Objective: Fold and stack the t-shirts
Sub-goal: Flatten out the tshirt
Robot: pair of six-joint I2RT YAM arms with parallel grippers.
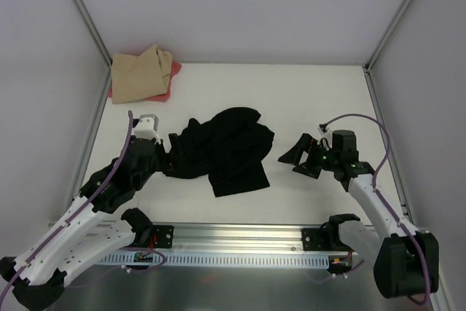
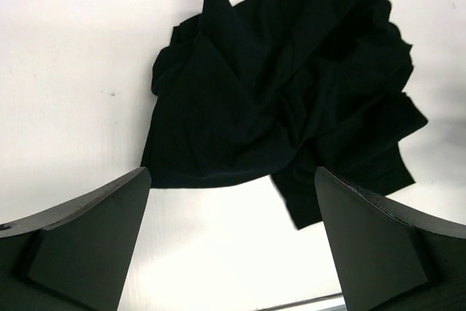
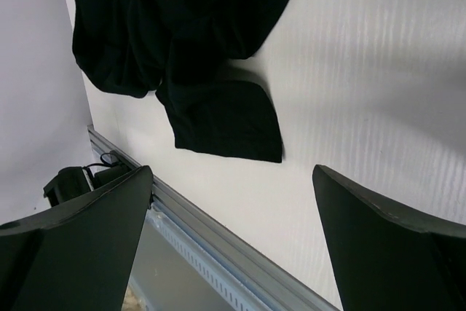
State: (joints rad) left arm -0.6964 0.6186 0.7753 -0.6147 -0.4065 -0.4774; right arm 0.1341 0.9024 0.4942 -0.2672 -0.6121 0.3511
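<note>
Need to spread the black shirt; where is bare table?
Bare: the far strip between black shirt and back wall, right of the tan shirt. Also between shirt and right gripper. Crowded: beside the left gripper.

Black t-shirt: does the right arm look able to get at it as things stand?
Probably yes. The right tool is open and faces the black t-shirt, which lies crumpled close by, with only bare table between them.

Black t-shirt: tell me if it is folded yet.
No, the black t-shirt lies crumpled in a loose heap on the table.
</note>
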